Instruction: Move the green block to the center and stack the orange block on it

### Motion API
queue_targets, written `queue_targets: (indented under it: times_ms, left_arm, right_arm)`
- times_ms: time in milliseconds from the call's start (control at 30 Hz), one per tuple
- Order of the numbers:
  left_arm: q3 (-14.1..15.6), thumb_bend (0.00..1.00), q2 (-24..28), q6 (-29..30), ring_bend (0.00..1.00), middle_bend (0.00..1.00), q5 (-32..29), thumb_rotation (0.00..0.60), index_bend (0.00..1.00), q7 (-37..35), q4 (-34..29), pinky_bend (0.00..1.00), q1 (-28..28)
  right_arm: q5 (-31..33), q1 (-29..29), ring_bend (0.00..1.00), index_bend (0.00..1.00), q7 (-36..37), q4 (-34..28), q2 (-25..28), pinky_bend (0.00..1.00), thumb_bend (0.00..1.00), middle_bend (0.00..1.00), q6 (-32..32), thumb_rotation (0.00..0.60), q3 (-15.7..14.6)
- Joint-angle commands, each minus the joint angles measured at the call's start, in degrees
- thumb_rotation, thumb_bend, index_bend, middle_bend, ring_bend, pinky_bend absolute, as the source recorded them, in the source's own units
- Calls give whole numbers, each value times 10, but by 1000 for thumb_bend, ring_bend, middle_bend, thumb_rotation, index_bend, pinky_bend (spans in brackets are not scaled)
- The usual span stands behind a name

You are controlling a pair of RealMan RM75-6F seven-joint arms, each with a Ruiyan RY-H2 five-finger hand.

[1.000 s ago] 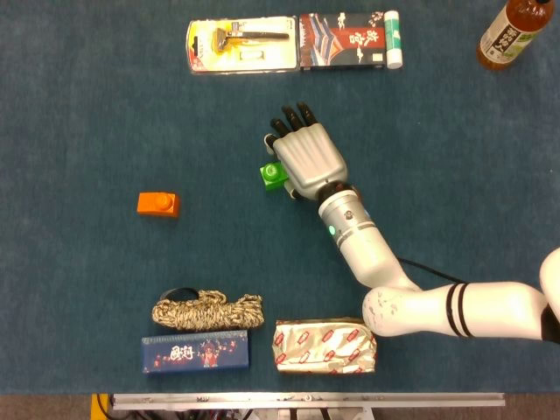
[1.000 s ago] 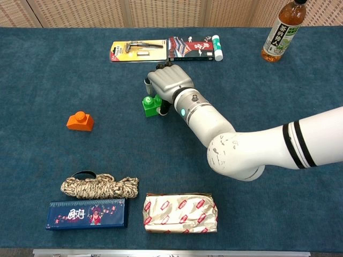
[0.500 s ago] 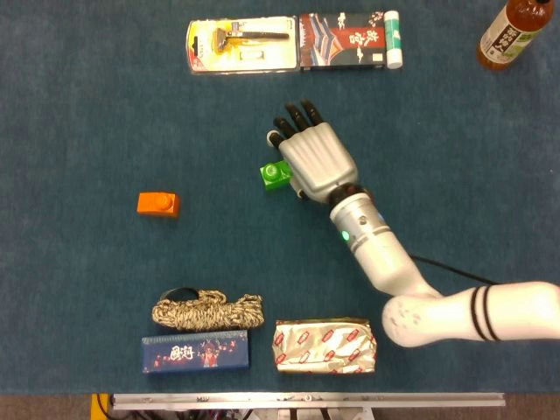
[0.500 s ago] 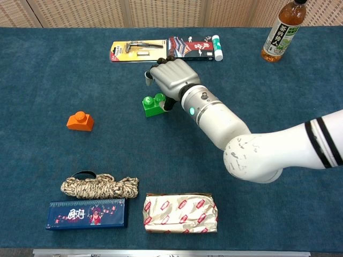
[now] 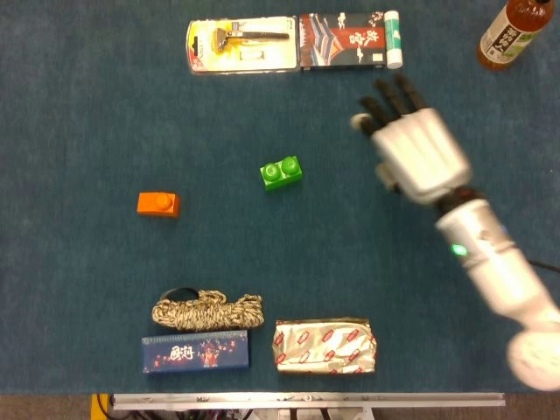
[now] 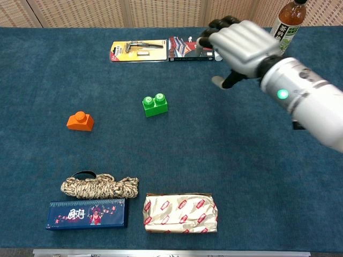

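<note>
- The green block (image 5: 281, 172) sits alone near the middle of the blue worktop (image 5: 87, 105), studs up, nothing touching it.
- The orange block (image 5: 157, 204) lies apart from it, at about 8 o'clock from the green block.
- The right hand (image 5: 416, 149) hovers at 3 o'clock from the green block, well apart, fingers (image 5: 391, 94) spread and holding nothing.
- The left hand shows in neither view.
- At 12 o'clock on the worktop lie a razor pack (image 5: 241, 45) and a dark box (image 5: 343, 40); a bottle (image 5: 514, 32) stands at 2 o'clock.
- At 6 o'clock lie a rope coil (image 5: 207, 310), a blue box (image 5: 195, 352) just beneath it, and a foil pack (image 5: 325, 346).
</note>
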Motion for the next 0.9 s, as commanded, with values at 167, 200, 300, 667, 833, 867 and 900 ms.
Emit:
queue_targets:
  times_ms: [167, 200, 300, 667, 833, 867, 900]
  left_arm:
    - [12, 281, 11, -54, 0, 47, 30, 600, 267, 50, -58, 241, -40]
    - [12, 281, 10, -59, 0, 25, 32, 600, 263, 52, -62, 224, -45]
    - [11, 281, 3, -76, 0, 0, 38, 600, 260, 61, -73, 172, -61]
    - [-1, 281, -37, -171, 0, 0, 22, 600, 259, 85, -91, 85, -134]
    - [-8, 281, -59, -218, 0, 0, -10, 600, 259, 117, -90, 84, -163]
    - [-9, 281, -65, -229, 0, 0, -19, 600, 259, 125, -88, 84, -169]
    - [-9, 281, -70, -237, 0, 0, -26, 600, 259, 131, -86, 84, -174]
  right_arm:
    - [-231, -120, 2, 300, 214, -33, 184, 22, 289, 203, 32, 600, -125]
    - [-253, -131, 2, 300, 234, -24, 195, 22, 289, 203, 39, 600, -134]
    - [-313, -172, 2, 300, 279, 7, 213, 22, 289, 203, 77, 600, -154]
    - [-415, -291, 2, 300, 421, 98, 213, 22, 289, 203, 192, 600, -167]
    - [-432, -322, 2, 299, 467, 125, 214, 22, 289, 203, 224, 600, -155]
    - [-435, -329, 2, 299, 474, 131, 214, 22, 289, 203, 231, 600, -151]
    - [-438, -334, 2, 299, 479, 135, 214, 22, 289, 203, 237, 600, -149]
